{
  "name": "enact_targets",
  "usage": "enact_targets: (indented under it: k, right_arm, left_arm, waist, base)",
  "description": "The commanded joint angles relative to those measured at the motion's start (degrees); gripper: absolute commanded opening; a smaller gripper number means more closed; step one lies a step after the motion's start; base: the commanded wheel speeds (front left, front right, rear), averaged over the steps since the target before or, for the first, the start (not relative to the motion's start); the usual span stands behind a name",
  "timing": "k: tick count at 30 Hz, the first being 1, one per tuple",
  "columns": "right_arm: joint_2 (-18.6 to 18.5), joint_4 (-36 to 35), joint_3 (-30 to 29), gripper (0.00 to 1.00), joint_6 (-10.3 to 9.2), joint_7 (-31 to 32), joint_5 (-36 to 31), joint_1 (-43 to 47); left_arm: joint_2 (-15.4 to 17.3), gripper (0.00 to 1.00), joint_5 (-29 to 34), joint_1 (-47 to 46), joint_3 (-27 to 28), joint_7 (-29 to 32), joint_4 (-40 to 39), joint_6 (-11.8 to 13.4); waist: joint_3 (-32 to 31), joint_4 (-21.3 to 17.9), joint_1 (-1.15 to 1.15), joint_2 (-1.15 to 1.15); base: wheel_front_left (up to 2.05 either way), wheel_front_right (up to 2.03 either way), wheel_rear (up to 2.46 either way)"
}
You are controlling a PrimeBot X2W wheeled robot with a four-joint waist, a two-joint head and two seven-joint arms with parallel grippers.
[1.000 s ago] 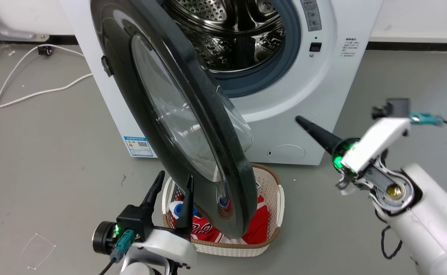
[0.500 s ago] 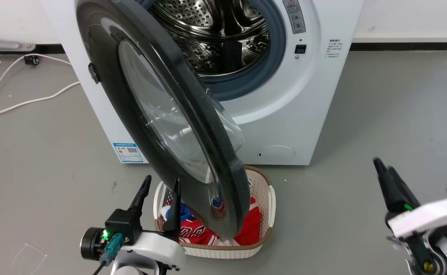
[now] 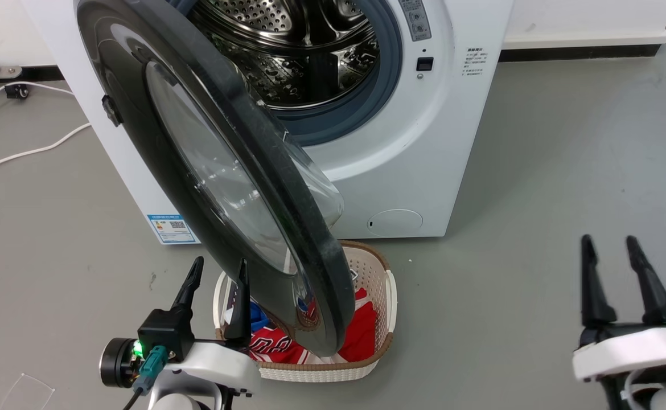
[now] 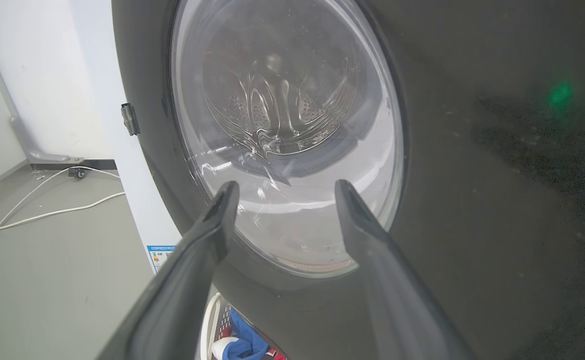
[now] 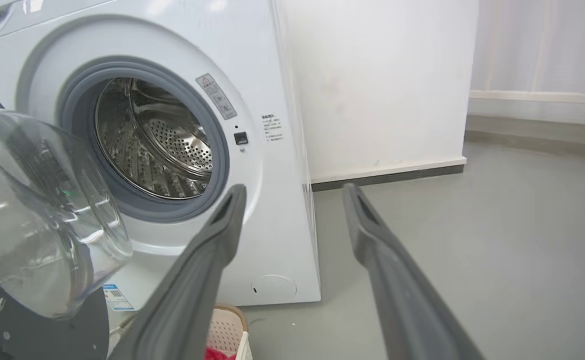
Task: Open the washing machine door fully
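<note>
Half-open door [image 3: 219,176], one nudge could shut it
It hangs out over the basket [image 3: 389,296]; my left gripper [image 3: 221,261], spread and empty, sits by its outer face, my right gripper [image 3: 608,239] likewise open but well away from the door, so pushing forward would close it

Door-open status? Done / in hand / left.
Done: the door is unlatched and swung well clear of the drum, which stands exposed. In hand: nothing gripped; the left gripper is open, pointing at the door's outer face, contact unclear; the right gripper is open over the floor, apart from the door. Left: possibly more swing; whether the door is at its stop can't be told.
</note>
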Motion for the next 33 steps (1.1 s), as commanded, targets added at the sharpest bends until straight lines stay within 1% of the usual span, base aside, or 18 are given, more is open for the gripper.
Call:
enact_targets:
  k: [1, 4, 6, 14, 30, 31, 32, 33]
  right_arm:
    - [1.81, -3.74, -0.17, 1.00, 0.01, 1.91, -6.09, 2.25]
    - [3.67, -7.85, 1.21, 1.00, 0.01, 4.00, -12.80, 4.60]
    - [4.41, -8.89, 1.89, 1.00, -0.01, 4.87, -14.72, 6.16]
    - [5.83, -9.20, 1.91, 1.00, 0.00, 5.64, -13.37, 8.92]
    - [5.92, -8.49, 2.25, 1.00, 0.00, 5.88, -11.79, 7.28]
    - [5.92, -8.44, 2.29, 1.00, 0.00, 5.86, -11.83, 7.22]
    - [5.92, -8.36, 2.41, 1.00, 0.00, 5.86, -11.76, 7.18]
    - [5.92, -8.28, 2.50, 1.00, 0.00, 5.83, -11.65, 7.13]
  left_arm:
    - [0.05, 1.00, 0.31, -0.23, 0.17, -0.13, -0.31, -0.04]
    - [0.18, 1.00, 0.57, -0.20, 0.38, -0.13, -0.36, -0.36]
    - [0.26, 1.00, 0.90, -0.10, 0.48, -0.13, -0.18, -0.32]
    - [0.37, 1.00, 1.35, 0.71, 0.81, -0.13, 0.49, -0.52]
    - [0.29, 1.00, 1.15, 0.22, 1.14, -0.13, 1.43, -0.44]
    - [0.28, 0.91, 1.10, 0.26, 1.15, -0.13, 1.50, -0.45]
    - [0.27, 0.33, 1.04, 0.30, 1.10, -0.13, 1.60, -0.51]
    - [0.23, 0.00, 0.79, 0.30, 1.06, -0.13, 1.71, -0.68]
  waist:
    - [0.04, 0.05, 0.00, 0.00]
    - [0.01, 0.07, 0.00, 0.00]
    - [-0.10, 0.16, 0.00, 0.00]
    - [-0.76, 0.15, 0.00, 0.00]
    - [-0.45, -0.25, 0.00, 0.00]
    - [-0.48, -0.26, 0.00, 0.00]
    - [-0.49, -0.26, 0.00, 0.00]
    - [-0.48, -0.25, 0.00, 0.00]
  base:
    - [0.00, 0.00, 0.00]
    - [0.00, 0.00, 0.00]
    - [0.00, 0.00, 0.00]
    - [0.00, 0.00, 0.00]
    - [0.00, 0.00, 0.00]
    - [0.00, 0.00, 0.00]
    - [0.00, 0.00, 0.00]
    - [0.00, 0.00, 0.00]
